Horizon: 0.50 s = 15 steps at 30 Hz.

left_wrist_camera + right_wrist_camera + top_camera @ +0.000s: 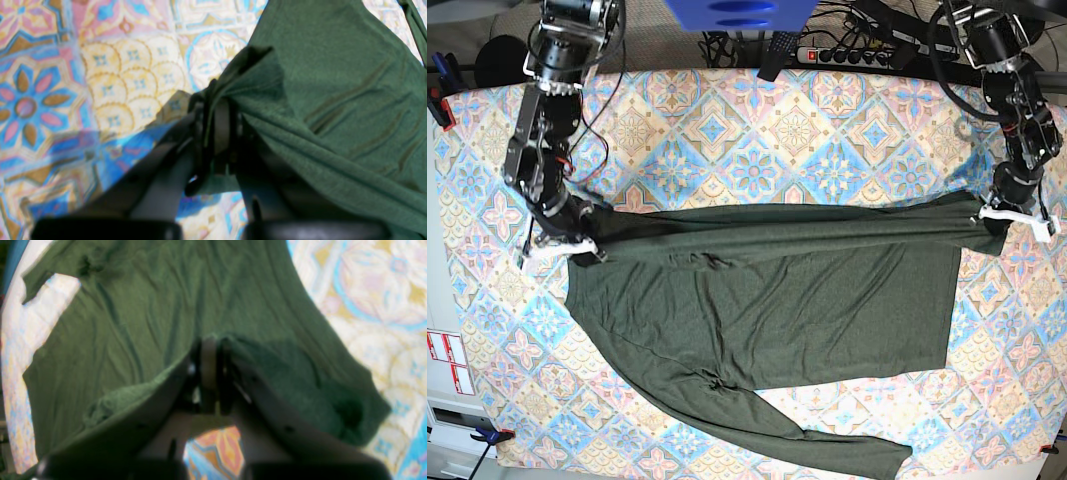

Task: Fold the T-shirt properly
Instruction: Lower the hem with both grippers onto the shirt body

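Green knit, thin and heathered, is bunched between both pairs of my jaws. In my left wrist view, my left gripper (218, 110) is clamped shut on a gathered edge of the T-shirt (333, 100), and the cloth runs away from it toward two o'clock over the patterned tablecloth (100, 83). In my right wrist view, my right gripper (210, 356) is likewise pinched shut on a fold of the T-shirt (150, 306), with the body of the garment spreading toward twelve and ten o'clock and bare tablecloth (383, 306) at two o'clock.

From the base view, the T-shirt (767, 300) lies spread across the middle of the tablecloth (757, 140). My right gripper (562, 240) holds its upper edge at nine o'clock and my left gripper (1012, 212) holds the upper edge at three o'clock, that edge pulled fairly straight between them. One long sleeve trails toward five o'clock, close to the near table edge. Open cloth lies at twelve o'clock, beyond the shirt, up to the far edge, where a power strip (847, 52) and cables sit. White labels (447, 360) show at eight o'clock; I cannot read them. I see no containers.
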Each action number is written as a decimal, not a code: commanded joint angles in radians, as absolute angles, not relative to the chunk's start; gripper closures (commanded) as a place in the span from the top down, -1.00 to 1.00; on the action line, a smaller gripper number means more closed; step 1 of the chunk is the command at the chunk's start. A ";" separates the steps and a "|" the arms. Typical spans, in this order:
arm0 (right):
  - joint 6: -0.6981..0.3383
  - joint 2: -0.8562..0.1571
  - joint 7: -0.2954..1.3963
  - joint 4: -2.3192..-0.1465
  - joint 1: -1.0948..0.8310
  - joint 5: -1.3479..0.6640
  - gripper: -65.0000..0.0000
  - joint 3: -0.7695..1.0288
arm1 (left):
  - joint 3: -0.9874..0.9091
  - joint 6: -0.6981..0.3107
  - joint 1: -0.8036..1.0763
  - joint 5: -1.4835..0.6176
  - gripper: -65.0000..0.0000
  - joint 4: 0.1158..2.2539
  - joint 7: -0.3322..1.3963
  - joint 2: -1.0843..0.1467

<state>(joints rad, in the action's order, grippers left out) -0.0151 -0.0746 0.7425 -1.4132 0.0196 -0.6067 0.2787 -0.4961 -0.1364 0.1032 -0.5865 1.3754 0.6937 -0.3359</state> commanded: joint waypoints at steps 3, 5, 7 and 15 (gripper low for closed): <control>-0.012 -0.090 0.705 -1.374 0.081 -0.602 -0.99 0.285 | -0.458 -0.130 0.050 -0.556 -1.00 1.340 0.662 -0.357; -0.012 -0.090 0.705 -1.340 0.097 -0.602 -0.99 0.285 | -0.438 -0.130 0.027 -0.538 -1.00 1.316 0.662 -0.355; -0.012 -0.090 0.705 -1.320 0.105 -0.602 -0.96 0.285 | -0.423 -0.130 0.010 -0.526 -1.00 1.303 0.665 -0.354; -0.012 -0.090 0.716 -1.391 0.101 -0.602 -0.43 0.283 | -0.395 -0.099 0.018 -0.519 -0.12 1.307 0.668 -0.358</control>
